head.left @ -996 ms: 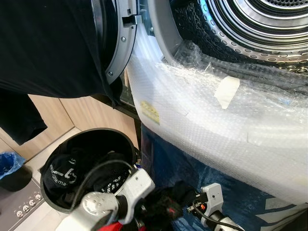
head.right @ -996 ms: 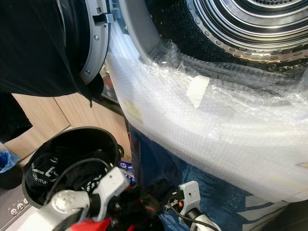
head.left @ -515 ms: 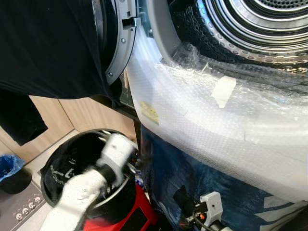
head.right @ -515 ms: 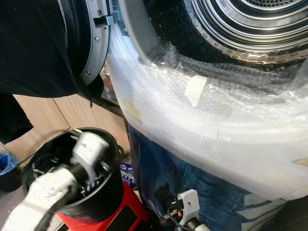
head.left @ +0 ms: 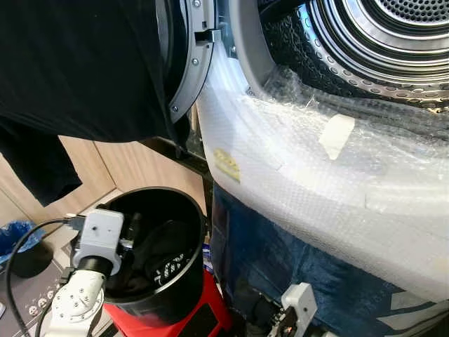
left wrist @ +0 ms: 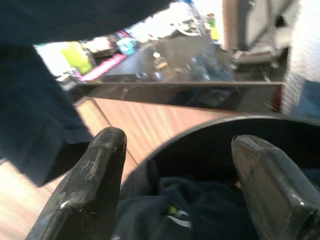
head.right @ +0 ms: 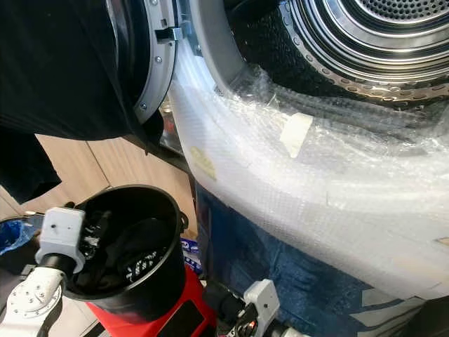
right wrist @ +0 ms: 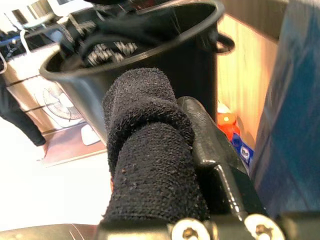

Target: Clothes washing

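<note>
A black bucket (head.left: 191, 213) stands low on the left, with dark clothes (head.left: 165, 261) inside. My left gripper (left wrist: 176, 141) reaches over the bucket's left rim, open, its fingers (left wrist: 102, 165) spread wide above the dark clothes (left wrist: 195, 210) and holding nothing. Its wrist (head.left: 97, 235) sits at the rim. My right gripper (right wrist: 171, 106) is low beside the bucket (right wrist: 150, 50), shut on a rolled black cloth (right wrist: 146, 150). The right wrist (head.left: 297, 306) shows at the bottom edge. The open steel drum (head.left: 393, 35) of the washing machine is at the upper right.
Bubble wrap (head.left: 302, 168) covers the machine's front below the drum. The open door (head.left: 186, 70) at upper left has a black garment (head.left: 77, 63) draped over it. A red stand (head.left: 191, 317) holds the bucket. Blue cloth (head.left: 280, 260) hangs below the wrap. Wooden cabinets (head.left: 133, 168) stand behind.
My left arm swung from the front centre across the bucket to its left rim, and its fingers now point into the bucket. The camera shifted slightly.
</note>
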